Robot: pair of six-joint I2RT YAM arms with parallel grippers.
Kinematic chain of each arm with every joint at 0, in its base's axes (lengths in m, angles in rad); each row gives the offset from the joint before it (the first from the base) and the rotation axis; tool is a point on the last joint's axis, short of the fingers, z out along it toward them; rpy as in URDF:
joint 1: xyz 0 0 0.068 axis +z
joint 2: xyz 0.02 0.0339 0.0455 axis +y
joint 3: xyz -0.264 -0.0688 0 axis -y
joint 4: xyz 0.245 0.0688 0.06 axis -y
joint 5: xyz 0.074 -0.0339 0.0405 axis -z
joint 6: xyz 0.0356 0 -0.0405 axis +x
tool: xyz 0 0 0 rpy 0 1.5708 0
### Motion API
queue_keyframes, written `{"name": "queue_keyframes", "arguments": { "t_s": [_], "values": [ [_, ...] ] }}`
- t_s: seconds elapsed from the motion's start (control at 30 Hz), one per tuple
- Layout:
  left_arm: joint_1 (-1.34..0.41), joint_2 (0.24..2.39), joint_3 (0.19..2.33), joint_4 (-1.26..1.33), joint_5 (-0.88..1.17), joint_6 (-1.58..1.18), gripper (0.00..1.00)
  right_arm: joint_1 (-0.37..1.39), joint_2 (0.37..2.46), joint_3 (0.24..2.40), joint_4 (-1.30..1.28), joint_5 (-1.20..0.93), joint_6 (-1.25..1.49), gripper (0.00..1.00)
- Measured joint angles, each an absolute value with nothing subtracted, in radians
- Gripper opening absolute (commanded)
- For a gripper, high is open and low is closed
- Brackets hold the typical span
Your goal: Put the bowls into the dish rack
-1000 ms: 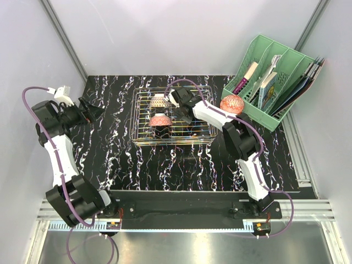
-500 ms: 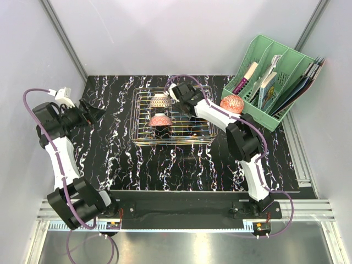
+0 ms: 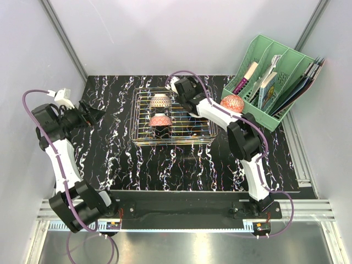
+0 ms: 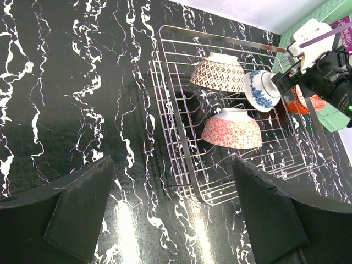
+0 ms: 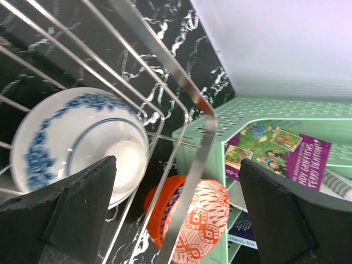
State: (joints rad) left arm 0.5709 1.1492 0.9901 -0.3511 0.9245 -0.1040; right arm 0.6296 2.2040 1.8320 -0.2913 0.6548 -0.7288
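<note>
The silver wire dish rack (image 3: 199,134) stands mid-table. In the left wrist view it (image 4: 181,144) holds a diamond-patterned bowl (image 4: 218,72), a pink floral bowl (image 4: 231,128) and a blue-and-white bowl (image 4: 262,91) on its side. My right gripper (image 3: 184,94) hovers open and empty over the rack's far right corner, just beside the blue-and-white bowl (image 5: 77,143). Outside the rack, an orange bowl (image 5: 157,212) is stacked with a red-patterned bowl (image 5: 206,228); the stack (image 3: 232,103) sits by the organiser. My left gripper (image 3: 91,113) is open and empty, left of the rack.
A green slotted file organiser (image 3: 275,77) with books stands at the back right, close to the bowl stack. The rack's corner wire (image 5: 192,165) crosses right in front of my right gripper (image 5: 176,209). Grey walls enclose the black marbled table (image 3: 110,159).
My right gripper has drawn back from the rack's middle toward its far right corner. The left arm has barely moved.
</note>
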Motion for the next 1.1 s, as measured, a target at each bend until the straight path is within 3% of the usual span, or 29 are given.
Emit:
{"name": "queue_keyframes", "arguments": {
  "t_s": [1.1],
  "values": [
    [0.574,1.113,0.990,-0.373,0.936,-0.103,0.92,0.561,2.265,1.858,-0.200,0.686,-0.733,1.00]
  ]
}}
